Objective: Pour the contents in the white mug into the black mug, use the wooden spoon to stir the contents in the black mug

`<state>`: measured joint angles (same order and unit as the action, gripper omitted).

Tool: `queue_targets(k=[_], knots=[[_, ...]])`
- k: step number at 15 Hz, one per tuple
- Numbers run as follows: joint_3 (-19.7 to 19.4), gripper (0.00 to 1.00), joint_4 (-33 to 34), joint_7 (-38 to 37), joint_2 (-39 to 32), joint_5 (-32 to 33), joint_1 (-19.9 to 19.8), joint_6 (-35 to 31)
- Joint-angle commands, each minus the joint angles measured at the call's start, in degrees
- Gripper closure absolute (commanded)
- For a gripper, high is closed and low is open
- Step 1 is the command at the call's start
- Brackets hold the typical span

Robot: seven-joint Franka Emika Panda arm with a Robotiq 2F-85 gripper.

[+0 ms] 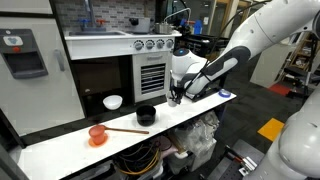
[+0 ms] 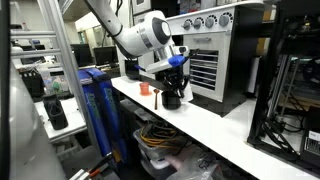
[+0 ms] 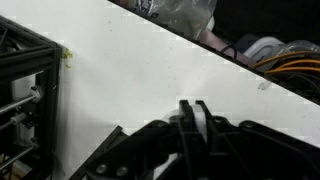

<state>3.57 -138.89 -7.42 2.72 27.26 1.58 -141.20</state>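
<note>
The white mug (image 1: 113,102) stands behind the white table (image 1: 200,108), left of the oven. To its right, nearer the front, is the black mug (image 1: 146,114). The wooden spoon (image 1: 127,131) lies flat near the front edge, left of the black mug. My gripper (image 1: 176,97) hangs just right of the black mug, empty. In the wrist view the gripper (image 3: 190,103) has its fingers close together over the white table (image 3: 150,80). From the other side, the black mug shows just below my gripper.
An orange-red cup (image 1: 97,134) on an orange saucer sits at the spoon's left end, and the cup (image 2: 144,88) shows in both exterior views. A play-kitchen oven (image 1: 150,70) rises behind the table. A black frame (image 3: 25,100) borders the wrist view. Bags and cables (image 1: 195,135) lie below the table.
</note>
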Motion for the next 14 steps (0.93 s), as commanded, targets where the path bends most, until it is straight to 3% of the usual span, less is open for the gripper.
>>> queue_targets(k=[1, 9, 14], knots=[[1.6, 0.98, 3.6, -7.4, -2.6, 3.9, 1.3, 3.2], [1.1, 0.98, 12.8, -19.0, -12.4, 12.0, 4.6, 7.7], [0.6, 0.98, 19.9, -22.5, -18.9, 14.4, 8.1, 12.0]])
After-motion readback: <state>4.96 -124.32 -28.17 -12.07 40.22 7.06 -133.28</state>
